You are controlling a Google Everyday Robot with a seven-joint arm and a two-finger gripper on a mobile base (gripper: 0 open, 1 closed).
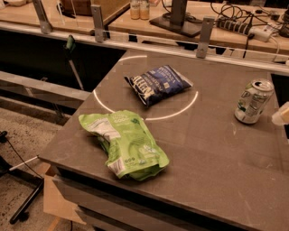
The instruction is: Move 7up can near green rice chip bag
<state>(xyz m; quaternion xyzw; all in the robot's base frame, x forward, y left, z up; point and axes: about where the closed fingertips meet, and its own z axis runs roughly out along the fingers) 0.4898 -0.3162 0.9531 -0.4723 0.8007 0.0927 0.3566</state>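
The 7up can [253, 101] stands upright near the right edge of the dark grey table [212, 162]. The green rice chip bag [124, 144] lies flat and crinkled at the front left of the table, far from the can. Only a pale tip of my gripper [282, 115] shows at the right border of the camera view. It is just right of the can and a little lower, and it is not touching the can.
A dark blue chip bag [158, 83] lies at the back middle of the table, inside a pale ring of light. Behind the table are a metal rail [149, 43] and a wooden bench with bottles [139, 9] and cables. The floor drops away on the left.
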